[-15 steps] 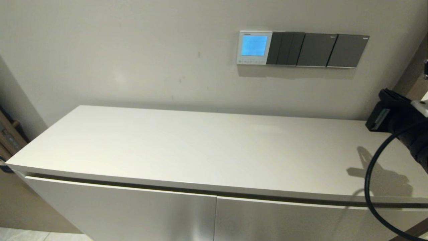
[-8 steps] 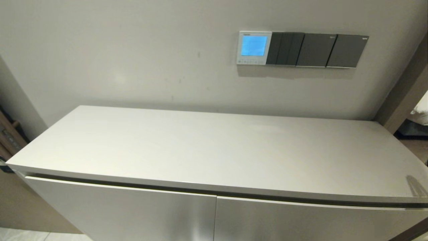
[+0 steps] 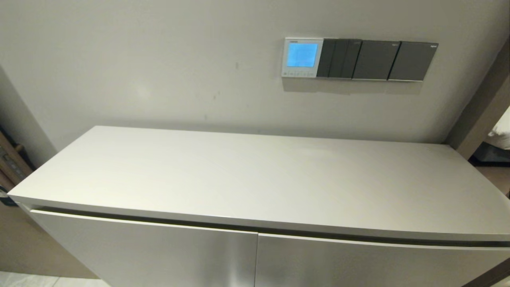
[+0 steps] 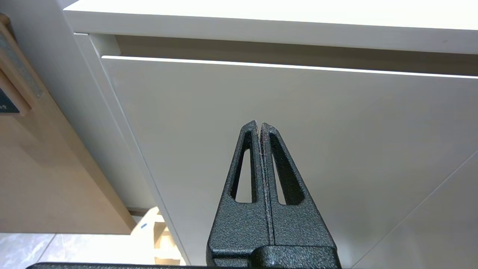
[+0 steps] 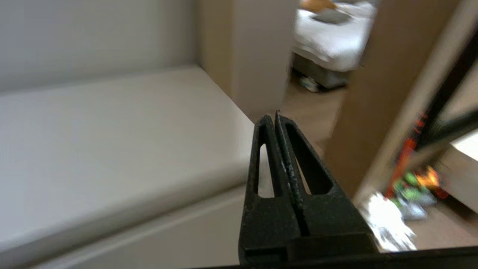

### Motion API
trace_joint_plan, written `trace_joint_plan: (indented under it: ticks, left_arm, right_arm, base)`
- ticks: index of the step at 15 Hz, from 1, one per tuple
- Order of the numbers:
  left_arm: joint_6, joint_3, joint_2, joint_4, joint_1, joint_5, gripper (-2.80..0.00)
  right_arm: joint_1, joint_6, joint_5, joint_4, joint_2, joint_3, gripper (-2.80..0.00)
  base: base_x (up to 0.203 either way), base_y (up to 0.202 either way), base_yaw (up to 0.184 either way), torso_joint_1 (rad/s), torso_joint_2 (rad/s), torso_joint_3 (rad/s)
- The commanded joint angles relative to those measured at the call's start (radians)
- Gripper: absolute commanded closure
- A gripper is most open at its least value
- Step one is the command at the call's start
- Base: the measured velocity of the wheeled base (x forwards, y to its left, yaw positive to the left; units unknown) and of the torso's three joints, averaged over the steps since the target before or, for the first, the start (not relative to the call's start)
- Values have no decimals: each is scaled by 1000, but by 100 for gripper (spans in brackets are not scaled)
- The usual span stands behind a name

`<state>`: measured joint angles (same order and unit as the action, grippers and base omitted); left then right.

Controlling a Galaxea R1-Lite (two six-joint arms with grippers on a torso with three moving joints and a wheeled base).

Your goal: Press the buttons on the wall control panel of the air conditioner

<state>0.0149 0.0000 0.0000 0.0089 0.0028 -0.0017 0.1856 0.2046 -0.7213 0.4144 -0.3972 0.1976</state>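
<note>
The white wall control panel (image 3: 302,57) hangs on the wall above the cabinet, its screen lit blue. A row of tiny buttons (image 3: 299,73) runs along its bottom edge. Neither gripper shows in the head view. My left gripper (image 4: 259,124) is shut and empty, low in front of the cabinet door. My right gripper (image 5: 273,116) is shut and empty, off the cabinet's right end, beside and a little above the top's corner, far from the panel.
Dark grey switch plates (image 3: 376,59) sit right of the panel. A long white cabinet (image 3: 255,179) stands against the wall below. A brown door frame (image 3: 484,107) rises at the right; a bed (image 5: 332,33) lies beyond it. Wooden furniture (image 4: 22,123) stands left of the cabinet.
My right arm, over the cabinet's right end one second ago, has pulled out of the head view to the right. Its shadow on the cabinet top is gone too.
</note>
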Motion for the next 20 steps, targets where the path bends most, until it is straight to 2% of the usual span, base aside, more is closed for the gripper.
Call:
trace_joint_plan:
  ticks: [1,3,4,6,7,9,11,13,15,17,20]
  left_arm:
    - [0,0,1,0,0,0,0]
    - [0,0,0,-1,0,0,0]
    - [0,0,0,0,0,0,0]
    - [0,0,0,0,0,0,0]
    - [0,0,2,-1,0,0,0]
    - [0,0,0,0,0,0,0]
    - [0,0,2,-1,0,0,0]
    - [0,0,1,-1,0,0,0]
    - [0,0,2,0,0,0,0]
    - [0,0,0,0,0,0,0]
    - [0,0,2,0,0,0,0]
  right_arm:
    - [-35,-35,-2,-16,120,-104,0]
    - [-38,-62,111,-15,120,-140,0]
    - [-50,-68,132,-30,118,-153,0]
    - [-153,-72,139,-65,115,-167,0]
    - [-207,-81,171,-73,125,-179,0]
    - [-207,-111,281,-85,183,-196,0]
    - [-188,-134,437,-110,285,-199,0]
    - [-182,-137,593,-249,388,-196,0]
    - [-181,-147,696,-309,394,-198,0]
    - [-179,-161,721,-432,395,-197,0]
    - [-178,-186,730,-424,396,-198,0]
  base:
    - [0,0,0,0,0,0]
    - [0,0,0,0,0,0]
    - [0,0,0,0,0,0]
    - [0,0,0,0,0,0]
    - [0,0,0,0,0,0]
    - [0,0,0,0,0,0]
    - [0,0,0,0,0,0]
    - [0,0,0,0,0,0]
    - [0,0,0,0,0,0]
    - [0,0,0,0,0,0]
    - [0,0,0,0,0,0]
